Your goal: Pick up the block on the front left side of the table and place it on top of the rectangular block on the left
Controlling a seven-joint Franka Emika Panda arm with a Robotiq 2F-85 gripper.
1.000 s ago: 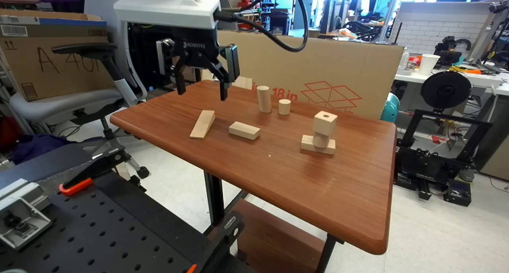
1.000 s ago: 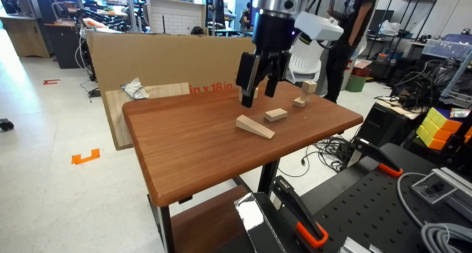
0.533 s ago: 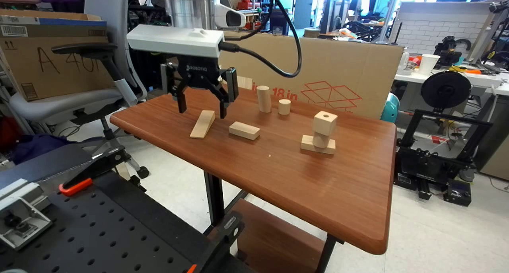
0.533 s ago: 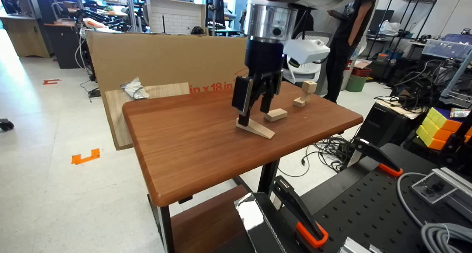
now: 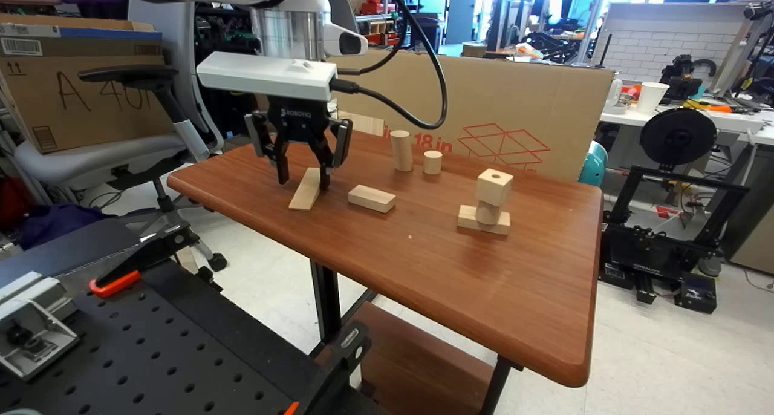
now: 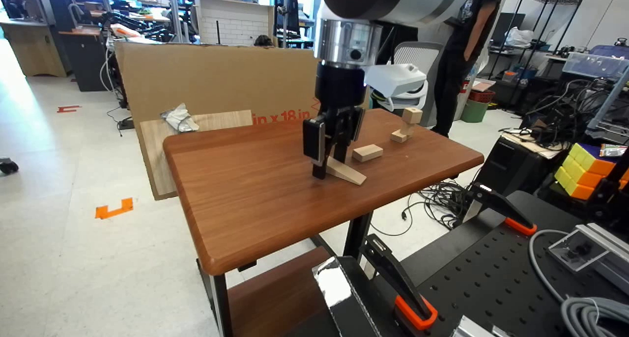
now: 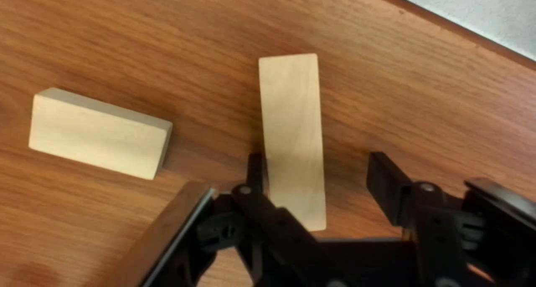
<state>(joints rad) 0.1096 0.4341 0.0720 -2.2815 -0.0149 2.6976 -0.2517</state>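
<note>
Low over the table (image 6: 236, 194), my hand (image 5: 304, 179) is spread, its fingers (image 7: 255, 170) parted on either side of the sloping block (image 7: 293, 132), which lies ungripped on the table. One finger sits right by its long edge (whether they touch, I cannot tell); the other finger (image 7: 387, 186) stands clear. Near this block but apart, the rectangular block (image 5: 371, 198) lies flat, and farther along a cube (image 5: 494, 187) tops a small stack (image 5: 488, 213).
</note>
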